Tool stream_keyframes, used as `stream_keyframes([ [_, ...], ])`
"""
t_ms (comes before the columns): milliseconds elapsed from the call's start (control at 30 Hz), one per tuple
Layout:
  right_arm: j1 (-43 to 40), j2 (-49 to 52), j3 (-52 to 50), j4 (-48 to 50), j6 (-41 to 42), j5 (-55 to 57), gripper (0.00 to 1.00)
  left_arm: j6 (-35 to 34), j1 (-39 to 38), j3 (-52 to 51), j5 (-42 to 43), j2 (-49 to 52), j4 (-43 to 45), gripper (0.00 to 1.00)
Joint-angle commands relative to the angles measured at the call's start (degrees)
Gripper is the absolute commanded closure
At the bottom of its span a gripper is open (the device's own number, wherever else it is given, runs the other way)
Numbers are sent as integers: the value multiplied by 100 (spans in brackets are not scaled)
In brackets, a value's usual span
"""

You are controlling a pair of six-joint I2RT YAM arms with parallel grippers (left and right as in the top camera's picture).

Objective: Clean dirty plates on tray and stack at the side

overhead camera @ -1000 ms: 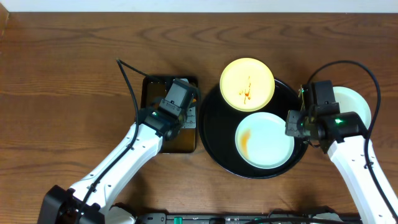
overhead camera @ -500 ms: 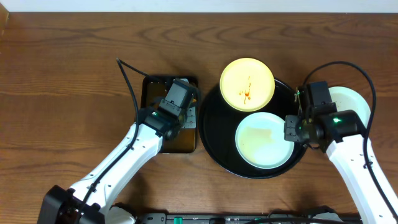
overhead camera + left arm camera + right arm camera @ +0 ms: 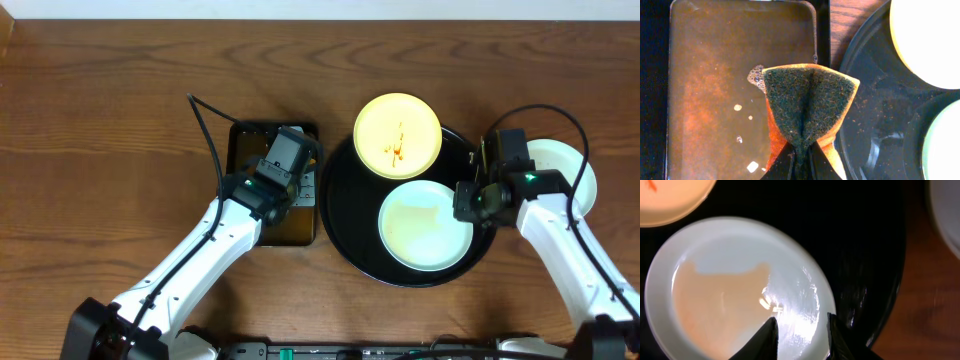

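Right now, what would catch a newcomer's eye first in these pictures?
A big black tray sits mid-table, holding a sauce-streaked yellow plate at its far rim and a pale mint plate under the open right gripper. Beside it, the left gripper pinches a folded sponge over a small brownish tray.

— What are the arms made of, by the look of them?
— The left arm (image 3: 215,245) and the right arm (image 3: 572,262) both have smooth white shells on the long links, with black joint housings behind the left gripper (image 3: 801,155) and the right gripper (image 3: 801,319).
— Any lights?
— A small green light (image 3: 248,183) glows on each black housing.
— Cables?
— A thin black cable (image 3: 207,128) trails back from the left wrist, and a black loop (image 3: 545,108) arches behind the right one. The fingers (image 3: 840,342) are matte black and tapered
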Motion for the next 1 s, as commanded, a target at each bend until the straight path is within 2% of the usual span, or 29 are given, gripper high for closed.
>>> stream_keyframes([
  [0, -144, 240, -26, 157, -402, 50, 69, 92, 24, -20, -74, -15, 4, 92],
  [300, -221, 1110, -26, 540, -621, 83, 68, 92, 24, -20, -74, -15, 2, 92],
  [400, -219, 1368, -26, 577, -754, -31, 71, 92, 24, -20, -74, -15, 4, 92],
  [500, -219, 1543, -26, 575, -949, -398, 82, 92, 24, -20, -74, -15, 2, 92],
  [533, -219, 1561, -24, 535, -1021, -625, 90, 92, 24, -20, -74, -15, 2, 92],
  [633, -219, 1543, -24, 503, -1021, -809, 99, 92, 24, -20, -74, -15, 4, 92],
  [967, -219, 1222, -22, 498, -1268, -1545, 99, 92, 24, -20, -74, -15, 4, 92],
])
